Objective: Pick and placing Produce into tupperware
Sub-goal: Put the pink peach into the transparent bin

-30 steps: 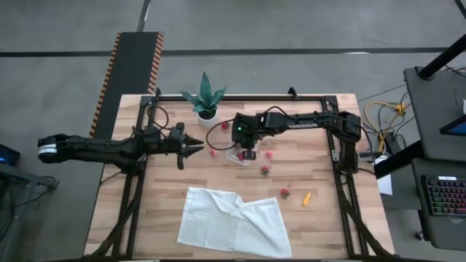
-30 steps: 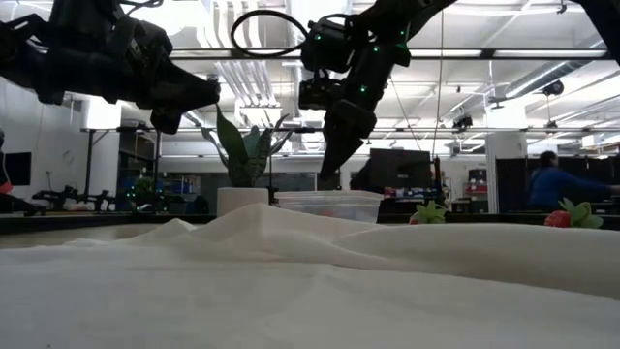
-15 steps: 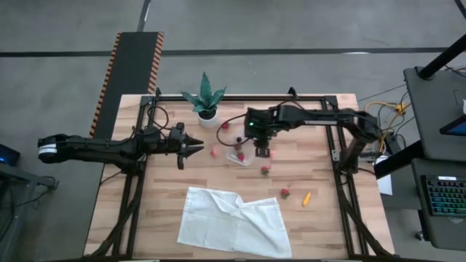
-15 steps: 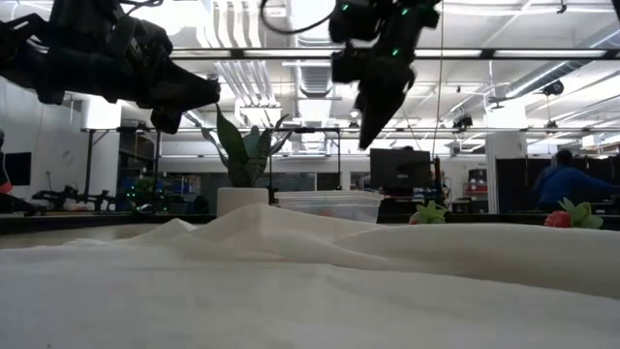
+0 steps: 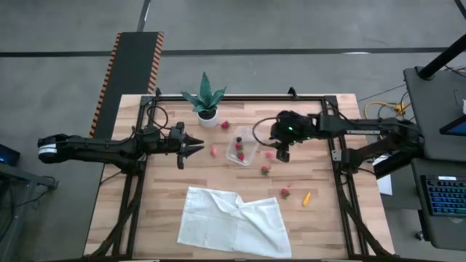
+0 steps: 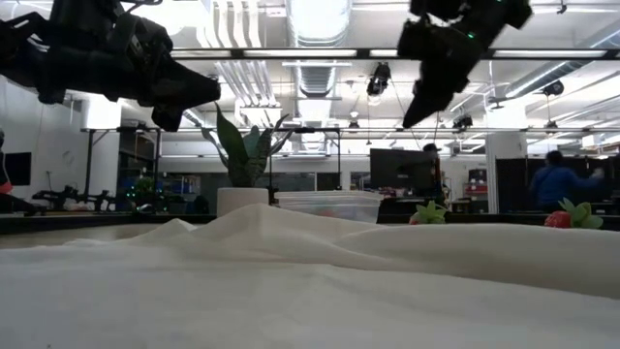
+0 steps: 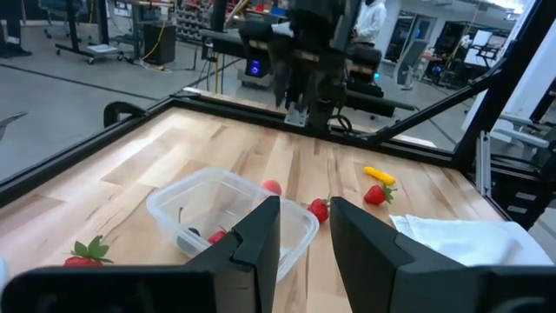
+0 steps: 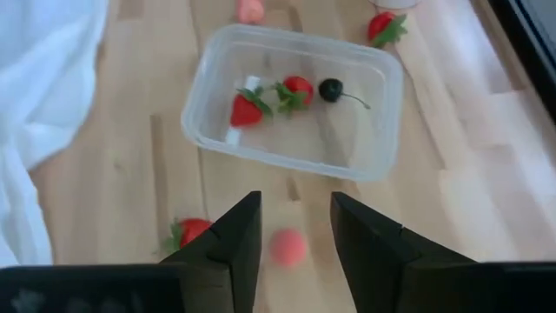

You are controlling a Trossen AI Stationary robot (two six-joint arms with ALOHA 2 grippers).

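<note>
From above, the tub (image 5: 242, 146) sits mid-table with berries (image 5: 239, 150) inside; the right gripper (image 5: 283, 153) hangs just to its right, over a pink piece (image 5: 270, 153). The left gripper (image 5: 196, 145) waits well to the tub's left, past another pink piece (image 5: 214, 151). More strawberries lie near the plant (image 5: 206, 98), below the tub (image 5: 265, 170) and above the cloth (image 5: 234, 220), beside an orange piece (image 5: 306, 198). At table level, the cloth (image 6: 291, 281) fills the foreground, the tub (image 6: 327, 206) shows behind it, and the right gripper (image 6: 418, 104) hangs high above, holding nothing. The left wrist view shows its fingers (image 7: 261, 228) a narrow gap apart and empty, the tub (image 7: 230, 218) beyond them. The right wrist view shows its fingers (image 8: 239, 228) parted moderately and empty, the pink piece (image 8: 287, 247) seen between them on the table, and two strawberries (image 8: 246, 110) and a dark berry (image 8: 330, 89) in the tub (image 8: 369, 130).
</note>
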